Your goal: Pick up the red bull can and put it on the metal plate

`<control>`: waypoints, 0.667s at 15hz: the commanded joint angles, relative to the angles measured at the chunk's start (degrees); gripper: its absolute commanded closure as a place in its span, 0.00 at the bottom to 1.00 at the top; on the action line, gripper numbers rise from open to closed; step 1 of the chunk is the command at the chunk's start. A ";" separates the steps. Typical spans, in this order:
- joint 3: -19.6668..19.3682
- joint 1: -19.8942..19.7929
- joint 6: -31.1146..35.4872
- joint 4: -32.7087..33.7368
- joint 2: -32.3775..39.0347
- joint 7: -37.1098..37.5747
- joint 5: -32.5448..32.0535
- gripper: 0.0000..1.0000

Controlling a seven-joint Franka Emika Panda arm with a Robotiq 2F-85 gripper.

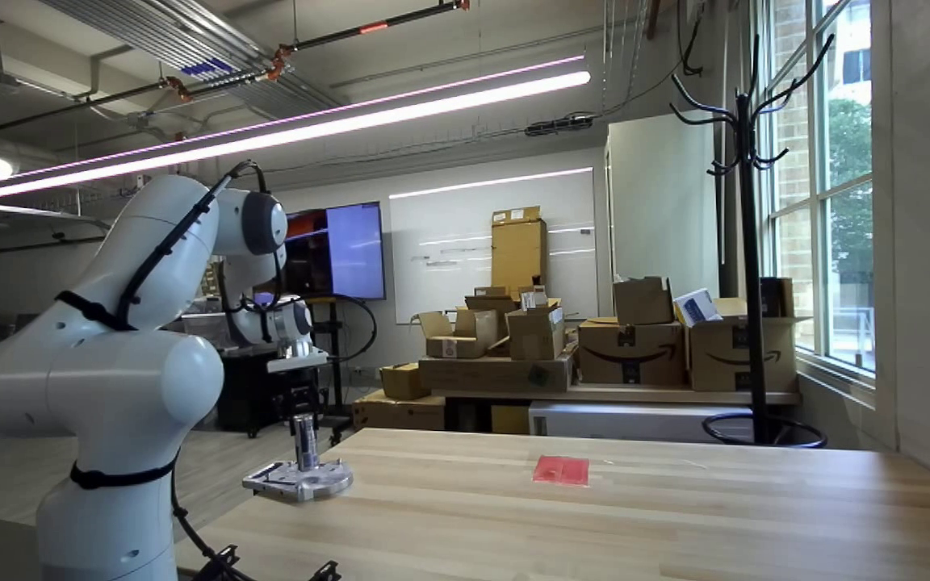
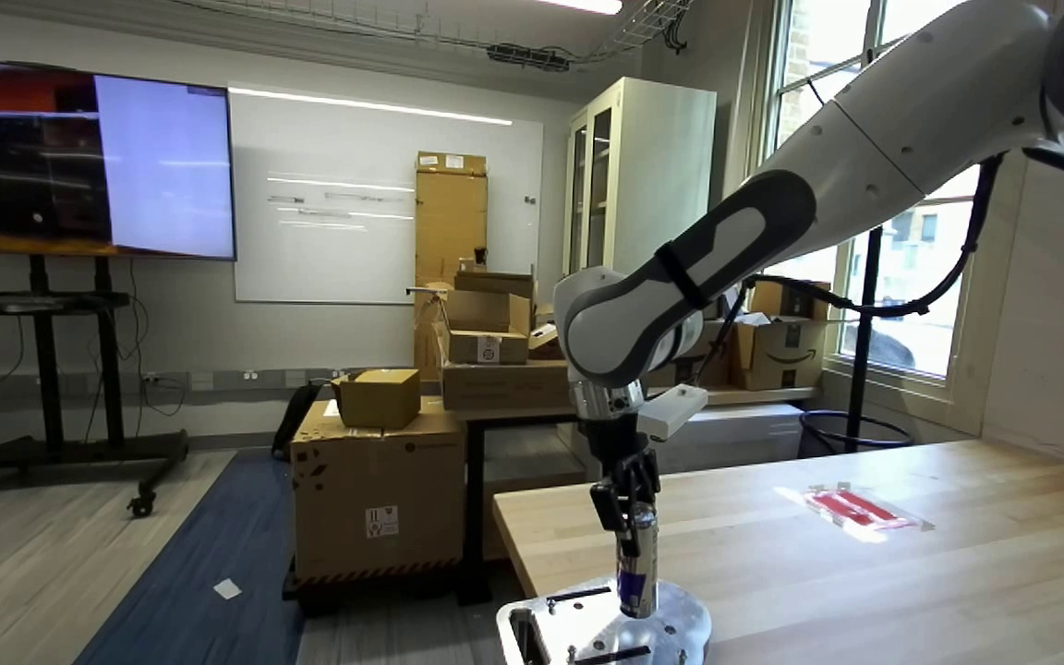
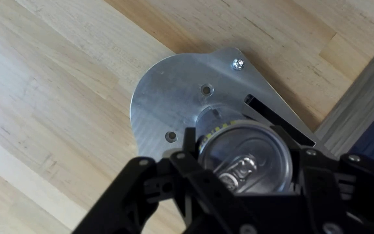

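The red bull can (image 1: 305,442) is slim, silver and bluish, and upright on the metal plate in both exterior views (image 2: 638,582). Its bottom is at the plate's surface; I cannot tell if it bears fully on it. In the wrist view I look down on its lid and pull tab (image 3: 258,152). The metal plate (image 1: 328,482) is flat and silvery with holes and dark slots; it also shows in an exterior view (image 2: 687,610) and the wrist view (image 3: 170,91). My gripper (image 3: 235,136) has a finger close against each side of the can's upper part (image 2: 635,522).
A flat red thing (image 1: 562,470) lies on the wooden table (image 1: 675,516) farther along. The plate stands near a table edge, with floor (image 3: 362,107) beyond it in the wrist view. Cardboard boxes (image 2: 375,489) stand behind the table.
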 commanded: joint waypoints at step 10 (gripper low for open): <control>1.08 -1.21 -1.25 6.01 4.50 -4.23 3.04 0.67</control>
